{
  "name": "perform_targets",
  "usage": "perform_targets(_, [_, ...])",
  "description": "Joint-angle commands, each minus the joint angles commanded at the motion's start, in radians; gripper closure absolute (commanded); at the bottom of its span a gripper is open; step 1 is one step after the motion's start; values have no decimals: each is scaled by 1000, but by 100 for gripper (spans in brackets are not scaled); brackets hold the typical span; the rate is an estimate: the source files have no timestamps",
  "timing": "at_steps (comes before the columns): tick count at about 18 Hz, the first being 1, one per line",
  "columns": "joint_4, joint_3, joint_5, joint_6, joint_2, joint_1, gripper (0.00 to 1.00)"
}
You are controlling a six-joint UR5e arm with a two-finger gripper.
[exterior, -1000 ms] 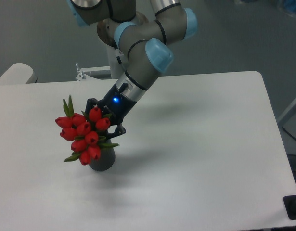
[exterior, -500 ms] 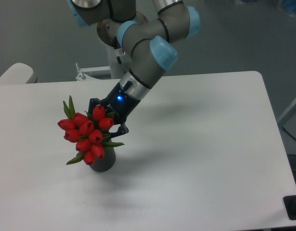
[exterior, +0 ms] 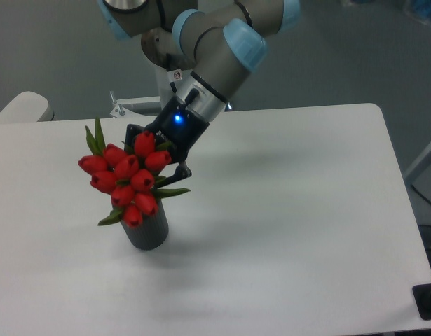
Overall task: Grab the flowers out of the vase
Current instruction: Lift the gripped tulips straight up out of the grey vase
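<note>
My claw (exterior: 158,162) is buried in the back of the flowers (exterior: 125,183), its dark fingers (exterior: 174,170) reaching in from the right and clamped on the bunch just behind the red buds. The bunch is tipped toward the left, leaves fanned out, and its lowest bud sits right over the rim of the vase (exterior: 149,232). The vase stands upright on the table (exterior: 299,210), well clear of any edge. I can't see the stems from here; the buds hide the mouth, so whether they are fully out I cannot tell. My read: the grasp is made and the lift is under way but not finished. What's left is getting the whole bunch plainly clear of the vase without dragging it over.
</note>
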Motion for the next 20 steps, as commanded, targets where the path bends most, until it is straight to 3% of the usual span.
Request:
perform_targets(9, [-11,9,-57,-18,81,75,72])
perform_targets(20, [-11,57,-77,-71,106,124,72])
